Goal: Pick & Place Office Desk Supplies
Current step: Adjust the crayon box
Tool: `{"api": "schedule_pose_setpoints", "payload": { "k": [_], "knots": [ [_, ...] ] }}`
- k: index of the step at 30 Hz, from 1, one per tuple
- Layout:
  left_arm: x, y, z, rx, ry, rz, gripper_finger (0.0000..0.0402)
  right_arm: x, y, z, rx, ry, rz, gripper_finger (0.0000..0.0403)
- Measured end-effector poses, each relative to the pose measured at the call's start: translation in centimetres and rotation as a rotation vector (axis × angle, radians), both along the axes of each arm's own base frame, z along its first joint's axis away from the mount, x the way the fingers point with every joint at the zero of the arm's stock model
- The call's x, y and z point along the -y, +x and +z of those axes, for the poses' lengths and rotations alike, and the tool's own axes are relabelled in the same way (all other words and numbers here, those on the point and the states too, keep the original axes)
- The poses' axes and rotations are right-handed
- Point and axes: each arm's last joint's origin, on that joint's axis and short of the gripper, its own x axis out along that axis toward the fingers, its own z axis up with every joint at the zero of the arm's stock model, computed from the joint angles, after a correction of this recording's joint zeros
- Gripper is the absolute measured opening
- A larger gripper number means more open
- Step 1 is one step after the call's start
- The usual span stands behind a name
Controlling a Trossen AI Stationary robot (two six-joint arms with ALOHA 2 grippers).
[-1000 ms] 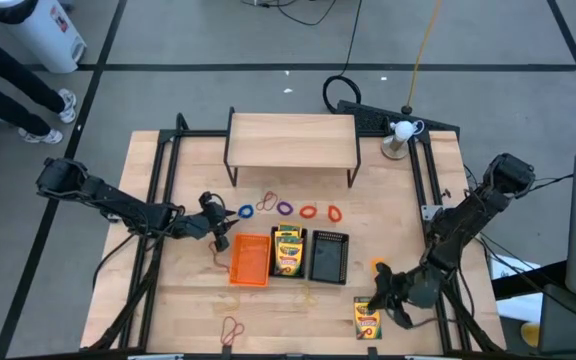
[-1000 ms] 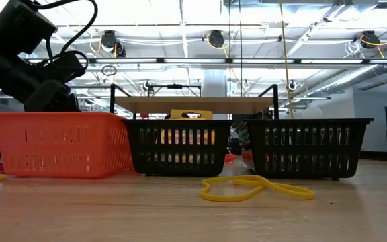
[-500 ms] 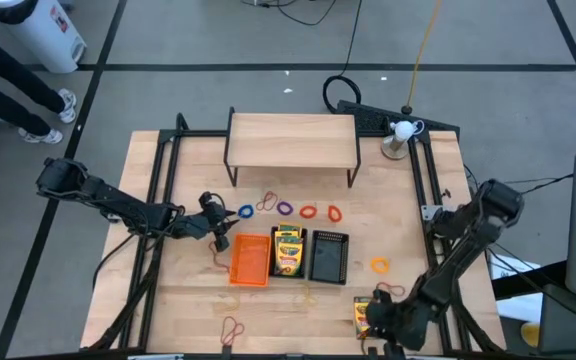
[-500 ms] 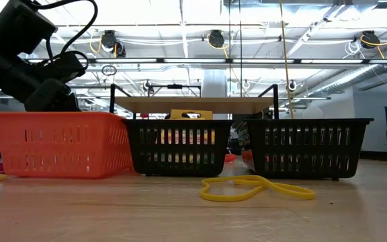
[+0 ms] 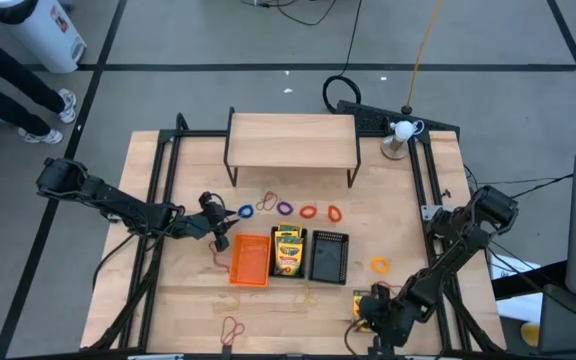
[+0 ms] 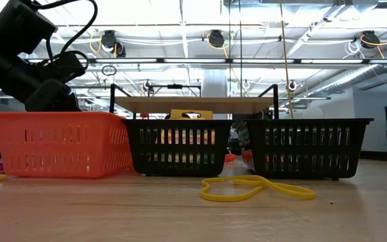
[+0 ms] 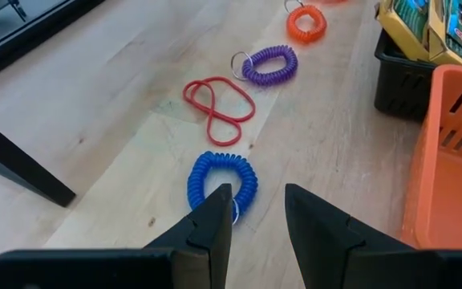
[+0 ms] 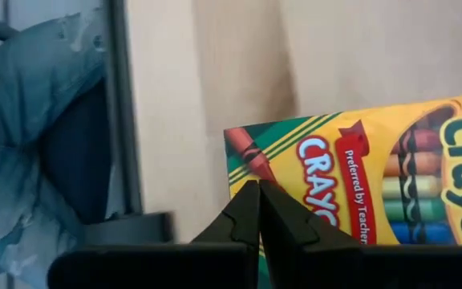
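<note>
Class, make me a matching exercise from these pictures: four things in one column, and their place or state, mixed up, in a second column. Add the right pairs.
1. orange tray
2. middle black tray
3. blue coil band
4. right gripper

a. holds crayon boxes
b. shut, over a crayon box by the table's edge
c. leftmost of the three trays
d. lies just ahead of the left gripper

Pairs: 1-c, 2-a, 3-d, 4-b

Wooden riser shelf [image 5: 292,137] on the table [image 5: 190,297], black cable loop [image 5: 342,90], perhaps a person's legs [image 5: 8,95]
</note>
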Motion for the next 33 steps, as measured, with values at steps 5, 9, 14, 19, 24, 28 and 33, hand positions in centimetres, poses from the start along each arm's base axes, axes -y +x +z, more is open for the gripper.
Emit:
{"api": "schedule_pose_setpoints", "payload": {
  "k": [5,9,14,19,24,28,33],
  "knots": [
    [0.0,0.0,0.0,0.005,-0.001,0.000,0.0120,1.0,0.7,-0.1,0.007,-0.065,0.021,0.0000],
    [0.0,0.0,0.0,0.007,-0.004,0.002,0.0120,1.9,0.7,-0.5,-0.030,-0.144,-0.012,0.0000],
    [0.0,0.0,0.0,0.011,-0.012,0.007,0.0120,2.7,0.3,-0.8,-0.060,-0.222,-0.061,0.0000],
    [0.0,0.0,0.1,0.012,-0.015,0.008,0.0120,3.0,0.1,-0.9,-0.062,-0.264,-0.088,0.0000],
    [0.0,0.0,0.0,0.013,-0.017,0.010,0.0120,2.9,0.2,-0.7,-0.060,-0.250,-0.086,0.0000],
    [0.0,0.0,0.0,0.014,-0.019,0.011,0.0120,2.5,0.2,0.3,-0.008,-0.188,-0.061,0.0000],
    [0.0,0.0,0.1,0.014,-0.019,0.010,0.0120,2.3,-0.2,2.4,0.072,-0.108,-0.023,0.0000]
  ]
}}
